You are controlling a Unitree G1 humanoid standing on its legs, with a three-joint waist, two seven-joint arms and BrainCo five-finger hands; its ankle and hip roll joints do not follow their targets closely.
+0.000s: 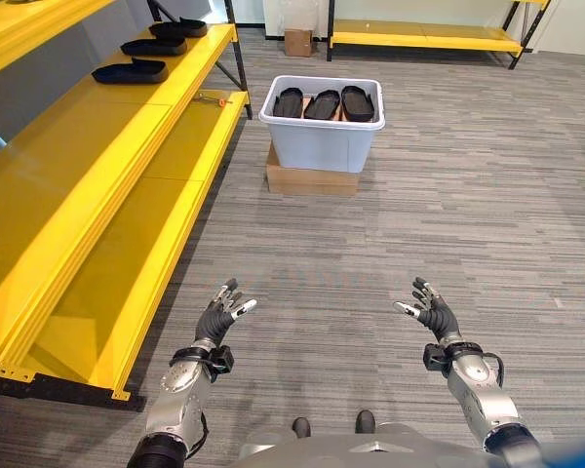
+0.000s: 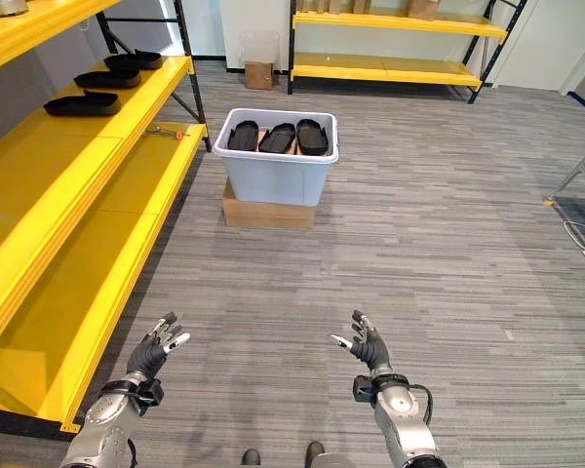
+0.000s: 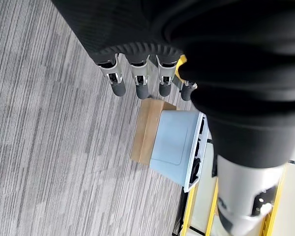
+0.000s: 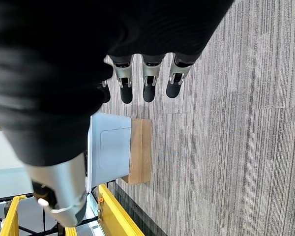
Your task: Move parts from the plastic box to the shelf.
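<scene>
Both hands up and empty: left hand (image 1: pixel 217 319) and right hand (image 1: pixel 431 308) hover over the carpet with fingers loosely spread, nothing held. Well ahead of them, between the two, sits the box (image 1: pixel 322 136) on a cardboard carton (image 1: pixel 310 181), three black parts (image 1: pixel 323 103) lying side by side inside, nearly at the rim. They look like moulded trays: light, fairly stiff, probably smooth. A hold across a narrow edge, thumb under the lip, looks best. Off to the left hand's side runs the yellow shelf (image 1: pixel 97 185), with more parts (image 1: pixel 132 70) at its far end.
</scene>
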